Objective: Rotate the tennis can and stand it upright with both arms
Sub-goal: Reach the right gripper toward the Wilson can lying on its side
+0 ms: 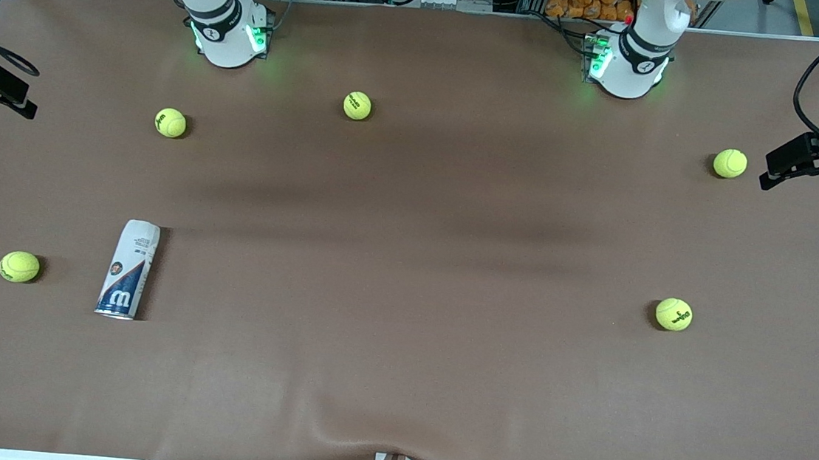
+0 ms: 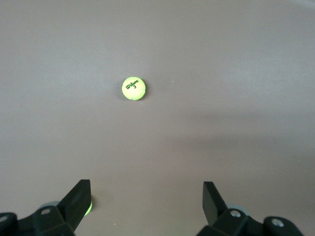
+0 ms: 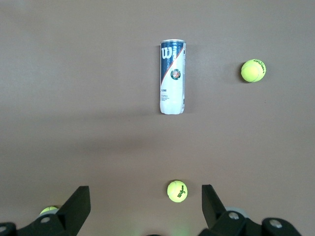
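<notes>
While the tennis can (image 1: pixel 129 269) lies flat on its side on the counter (image 1: pixel 396 377), nothing of your task is done yet: it has to be turned and stood on end, and neither arm is touching it. You will find it toward the right arm's end of the counter, near the edge closest to the front camera, its silver rim pointing at that edge, with one tennis ball (image 1: pixel 19 266) just beside it toward the counter's end. Your right gripper (image 3: pixel 145 206) hangs above the counter well apart from the can, fingers (image 3: pixel 78 204) spread wide and empty. Your left gripper (image 2: pixel 146 201) hangs over the left arm's end, fingers (image 2: pixel 212 199) equally wide and empty, looking down on another ball (image 2: pixel 133 89). Both arms appear to be waiting.
</notes>
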Robot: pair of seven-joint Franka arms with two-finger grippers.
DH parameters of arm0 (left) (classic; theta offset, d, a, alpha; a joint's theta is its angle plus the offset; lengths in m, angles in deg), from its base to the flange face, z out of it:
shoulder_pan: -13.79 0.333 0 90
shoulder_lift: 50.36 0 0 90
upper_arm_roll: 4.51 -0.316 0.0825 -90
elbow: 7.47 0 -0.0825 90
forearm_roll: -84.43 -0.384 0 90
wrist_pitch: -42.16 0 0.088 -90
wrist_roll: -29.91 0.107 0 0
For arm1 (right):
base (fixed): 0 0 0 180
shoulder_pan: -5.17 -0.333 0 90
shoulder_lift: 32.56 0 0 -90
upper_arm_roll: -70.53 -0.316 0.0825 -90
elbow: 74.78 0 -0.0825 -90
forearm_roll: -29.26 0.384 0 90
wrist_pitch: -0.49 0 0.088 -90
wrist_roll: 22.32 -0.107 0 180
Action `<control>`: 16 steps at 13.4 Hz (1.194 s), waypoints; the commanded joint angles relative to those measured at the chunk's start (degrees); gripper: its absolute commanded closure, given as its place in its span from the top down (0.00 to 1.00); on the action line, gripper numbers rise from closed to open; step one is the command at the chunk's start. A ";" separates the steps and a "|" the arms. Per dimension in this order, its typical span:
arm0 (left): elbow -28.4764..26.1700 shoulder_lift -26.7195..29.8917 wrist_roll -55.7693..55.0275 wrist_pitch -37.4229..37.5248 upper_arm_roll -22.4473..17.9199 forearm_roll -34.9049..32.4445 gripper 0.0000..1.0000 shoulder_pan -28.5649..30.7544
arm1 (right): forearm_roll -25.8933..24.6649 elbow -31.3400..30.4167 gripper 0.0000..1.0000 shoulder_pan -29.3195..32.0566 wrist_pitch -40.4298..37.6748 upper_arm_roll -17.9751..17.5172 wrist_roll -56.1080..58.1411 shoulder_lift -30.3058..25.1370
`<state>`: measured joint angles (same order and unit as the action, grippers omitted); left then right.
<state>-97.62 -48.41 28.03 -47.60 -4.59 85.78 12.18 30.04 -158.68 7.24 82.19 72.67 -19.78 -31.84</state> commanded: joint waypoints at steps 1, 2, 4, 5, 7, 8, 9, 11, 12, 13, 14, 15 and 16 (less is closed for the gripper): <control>0.86 -0.46 1.44 0.37 -0.01 0.76 1.00 0.46 | -0.26 -0.66 1.00 1.00 0.30 -0.64 0.10 -0.98; 0.86 -0.46 1.35 0.37 -0.01 0.85 1.00 0.46 | -0.26 -0.57 1.00 1.26 0.30 -0.64 0.10 -0.98; 0.94 -0.46 1.26 0.37 -0.01 0.94 1.00 0.46 | -0.26 -0.57 1.00 1.35 0.30 -0.64 0.10 -0.98; 0.86 -0.46 1.26 0.37 -0.09 0.94 1.00 0.46 | -0.26 -0.57 1.00 1.44 0.30 -0.64 0.10 -0.98; 0.68 -0.63 1.35 0.63 -0.27 0.94 1.00 0.46 | -0.08 -0.66 1.00 2.14 0.65 -0.64 0.10 -0.20; 0.85 -0.72 1.17 0.63 -0.27 0.94 1.00 0.37 | 0.00 -1.18 1.00 2.23 1.70 -0.64 0.10 0.77; 0.77 -0.72 1.26 0.63 -0.27 0.94 1.00 0.37 | -0.08 -1.36 1.00 2.23 2.67 -0.64 0.18 2.60; 0.94 -0.72 1.35 0.63 -0.36 0.94 1.00 0.55 | -0.34 -1.45 1.00 2.50 5.91 -0.64 0.71 8.04; 0.86 -0.72 1.35 0.63 -0.45 0.94 1.00 0.55 | -0.52 -1.45 1.00 2.58 7.93 -0.64 0.80 11.20; 0.86 -0.72 1.35 0.63 -0.45 0.94 1.00 0.55 | -0.61 -1.54 1.00 2.67 10.12 -0.64 0.80 14.02; 0.86 -0.72 1.43 0.63 -0.45 0.94 1.00 0.55 | -0.61 -1.54 1.00 2.58 11.97 -0.64 0.89 16.66; 0.86 -0.72 1.44 0.63 -0.45 0.94 1.00 0.55 | -0.70 -1.54 1.00 2.58 13.30 -0.64 0.89 18.77; 0.86 -0.72 1.44 0.63 -0.45 0.85 1.00 0.55 | -0.78 -1.63 1.00 2.76 14.44 -0.64 0.97 20.71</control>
<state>-97.56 -48.97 28.04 -47.55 -5.00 85.79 12.33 30.02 -161.63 8.76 95.86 72.86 -19.63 -14.23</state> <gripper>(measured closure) 0.000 0.000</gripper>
